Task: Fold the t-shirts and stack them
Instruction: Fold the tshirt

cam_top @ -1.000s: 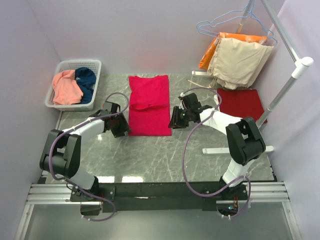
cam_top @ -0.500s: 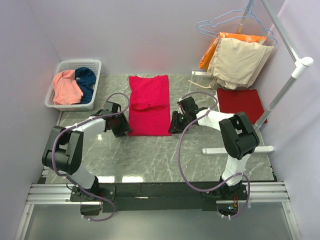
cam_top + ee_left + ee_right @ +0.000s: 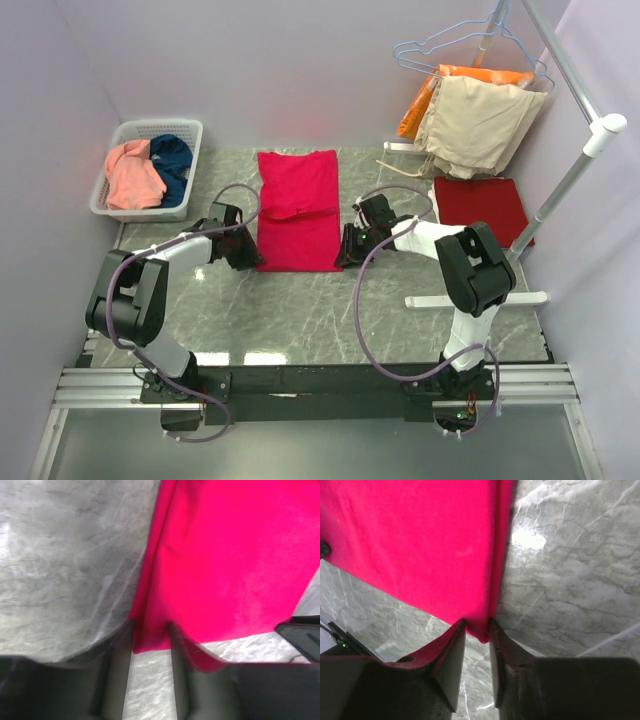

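The bright crimson t-shirt (image 3: 298, 210) lies folded in a long strip in the middle of the table. My left gripper (image 3: 250, 257) is at its near left corner, jaws drawn in on that corner (image 3: 150, 640), which fills the gap. My right gripper (image 3: 344, 254) is at the near right corner, jaws narrow and closed on the cloth tip (image 3: 479, 627). The shirt still lies flat on the table. A darker red t-shirt (image 3: 482, 206) lies folded at the right. A salmon-pink t-shirt (image 3: 133, 173) and a dark teal-blue one (image 3: 174, 163) sit in the basket.
A white basket (image 3: 150, 129) stands at the back left. Beige and orange garments (image 3: 478, 118) hang on wire hangers from a white rack (image 3: 580, 165) at the back right; its foot bar (image 3: 475, 299) lies on the marble table. Purple walls close in on both sides.
My right gripper has moved down to the shirt's near right corner and settled there. My left gripper has stayed at the near left corner.
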You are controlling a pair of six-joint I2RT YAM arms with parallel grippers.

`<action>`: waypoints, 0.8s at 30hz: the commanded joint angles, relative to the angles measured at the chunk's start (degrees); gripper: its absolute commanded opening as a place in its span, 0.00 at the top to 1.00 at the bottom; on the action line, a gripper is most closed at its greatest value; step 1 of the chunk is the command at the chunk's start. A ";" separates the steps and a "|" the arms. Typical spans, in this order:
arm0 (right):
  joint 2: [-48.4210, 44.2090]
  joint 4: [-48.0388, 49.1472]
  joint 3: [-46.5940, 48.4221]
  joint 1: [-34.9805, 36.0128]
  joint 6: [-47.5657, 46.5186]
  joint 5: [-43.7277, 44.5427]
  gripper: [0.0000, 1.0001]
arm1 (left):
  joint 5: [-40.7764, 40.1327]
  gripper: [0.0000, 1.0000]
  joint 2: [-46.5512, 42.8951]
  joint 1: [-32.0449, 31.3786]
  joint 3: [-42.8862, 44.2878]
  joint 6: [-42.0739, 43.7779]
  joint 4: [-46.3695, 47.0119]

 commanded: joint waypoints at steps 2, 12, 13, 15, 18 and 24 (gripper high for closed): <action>2.52 0.36 -0.92 0.58 -0.16 -2.33 0.78 | 3.10 0.83 1.00 0.15 0.03 0.26 2.52; -2.56 -1.48 -2.59 1.03 -0.69 -2.87 1.00 | 2.40 0.99 -2.76 0.15 -0.50 0.88 -0.02; -4.57 -2.01 -2.59 1.20 -0.78 -2.69 1.00 | 2.49 0.99 -3.73 0.06 -0.59 0.88 -0.46; -8.17 -3.50 -3.03 1.37 -1.22 -2.52 1.00 | 2.22 0.99 -6.71 -0.11 -0.76 0.96 -2.56; -13.09 -5.52 -3.73 1.46 -1.48 -2.52 1.00 | 1.26 0.99 -11.37 -0.72 -0.94 1.05 -6.16; -23.37 -9.21 -5.23 1.81 -1.22 -2.34 1.00 | -1.64 0.99 -22.79 -2.39 -1.12 -0.08 -13.28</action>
